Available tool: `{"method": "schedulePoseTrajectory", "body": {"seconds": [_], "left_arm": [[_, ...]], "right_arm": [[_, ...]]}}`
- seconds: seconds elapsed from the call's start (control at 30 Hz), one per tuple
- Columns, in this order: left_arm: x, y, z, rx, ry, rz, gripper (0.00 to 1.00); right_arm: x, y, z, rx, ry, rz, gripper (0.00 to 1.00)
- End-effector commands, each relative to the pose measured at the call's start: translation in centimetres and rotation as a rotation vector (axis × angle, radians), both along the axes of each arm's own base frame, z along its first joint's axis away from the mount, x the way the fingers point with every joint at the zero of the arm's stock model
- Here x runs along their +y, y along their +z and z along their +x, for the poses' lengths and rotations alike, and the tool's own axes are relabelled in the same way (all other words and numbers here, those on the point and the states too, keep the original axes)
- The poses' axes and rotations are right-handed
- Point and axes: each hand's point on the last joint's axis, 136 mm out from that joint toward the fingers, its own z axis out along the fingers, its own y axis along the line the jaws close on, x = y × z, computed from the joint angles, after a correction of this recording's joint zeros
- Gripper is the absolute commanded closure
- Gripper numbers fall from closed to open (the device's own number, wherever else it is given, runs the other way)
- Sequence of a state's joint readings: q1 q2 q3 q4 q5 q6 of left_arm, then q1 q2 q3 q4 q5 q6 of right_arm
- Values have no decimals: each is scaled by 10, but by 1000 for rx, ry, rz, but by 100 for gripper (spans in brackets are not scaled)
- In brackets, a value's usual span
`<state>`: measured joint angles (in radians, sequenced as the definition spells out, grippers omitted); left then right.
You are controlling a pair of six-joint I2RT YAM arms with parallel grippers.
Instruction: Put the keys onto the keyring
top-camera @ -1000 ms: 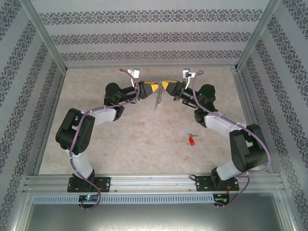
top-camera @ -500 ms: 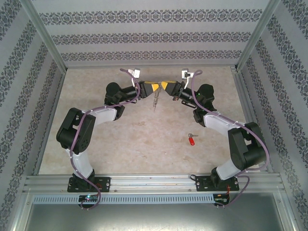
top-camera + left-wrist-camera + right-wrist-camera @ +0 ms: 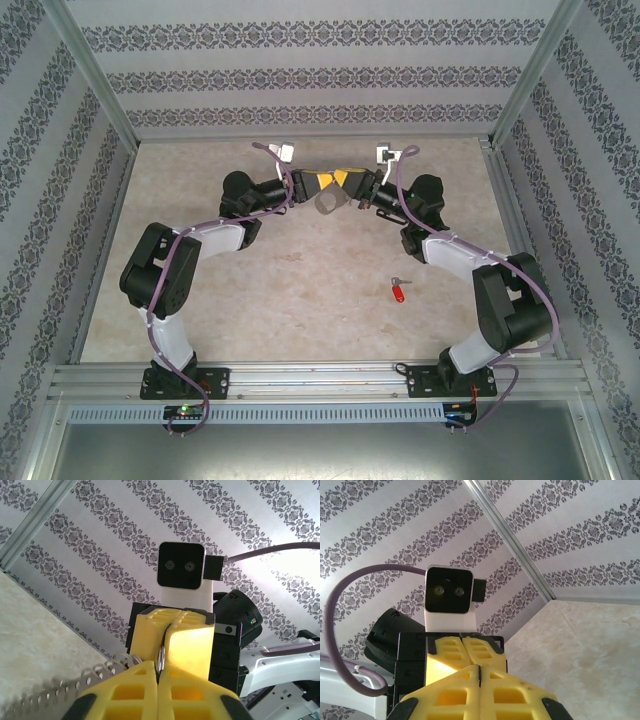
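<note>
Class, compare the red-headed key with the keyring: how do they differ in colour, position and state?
The key has a red head; the keyring is silver-grey throughout. The key lies loose on the table; the keyring is held up off it, pinched where the left gripper and right gripper meet. The key looks smaller than the keyring. Both are partly silvery metal.

The keyring [image 3: 328,203] is thin bare metal, silver-grey with a dull sheen. The small pieces [image 3: 75,682] along it are the same metal, slightly brighter. The key [image 3: 399,291] has a red plastic head and a silver metal blade. The fingers of the left gripper [image 3: 159,669] and right gripper [image 3: 480,672] are matt yellow plastic with moulded recesses. The table [image 3: 300,290] is matt, beige and mottled like stone. The frame rails [image 3: 320,375] are ribbed, satin-finish metal. The walls [image 3: 320,60] carry matt printed paper.
</note>
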<state>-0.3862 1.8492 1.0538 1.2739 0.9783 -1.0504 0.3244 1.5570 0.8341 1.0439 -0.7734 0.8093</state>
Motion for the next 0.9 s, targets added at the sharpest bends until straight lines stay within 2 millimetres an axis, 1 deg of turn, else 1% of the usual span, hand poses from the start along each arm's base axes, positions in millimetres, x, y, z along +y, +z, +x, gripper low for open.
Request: {"method": "schedulePoseTrajectory", "body": {"seconds": [0.0,0.03,0.13,0.17,0.3,0.47,0.57,0.67,0.87], "left_arm": [[-3,18,-7,-98,-14,-28,100],[-3,17,-7,-98,-11,-20,100],[-3,13,-6,-108,5,26,100],[-4,12,-7,-117,9,46,100],[-3,6,-7,-150,36,137,100],[-3,-5,-6,-174,58,269,100],[-2,-10,-7,-197,69,356,100],[-3,-13,-11,-220,64,423,100],[-8,-10,-19,-242,24,475,100]], "right_arm": [[0,18,-4,-62,5,21,100],[-4,17,-3,-58,-7,22,92],[-20,16,0,-44,-49,28,77],[-24,16,1,-41,-60,30,74],[-36,14,-2,-27,-80,18,66],[-37,5,-8,-3,-57,-10,53],[-33,-2,-13,14,-16,-29,49],[-28,-7,-16,23,30,-40,49],[-17,-3,-21,-4,97,-50,51]]}}
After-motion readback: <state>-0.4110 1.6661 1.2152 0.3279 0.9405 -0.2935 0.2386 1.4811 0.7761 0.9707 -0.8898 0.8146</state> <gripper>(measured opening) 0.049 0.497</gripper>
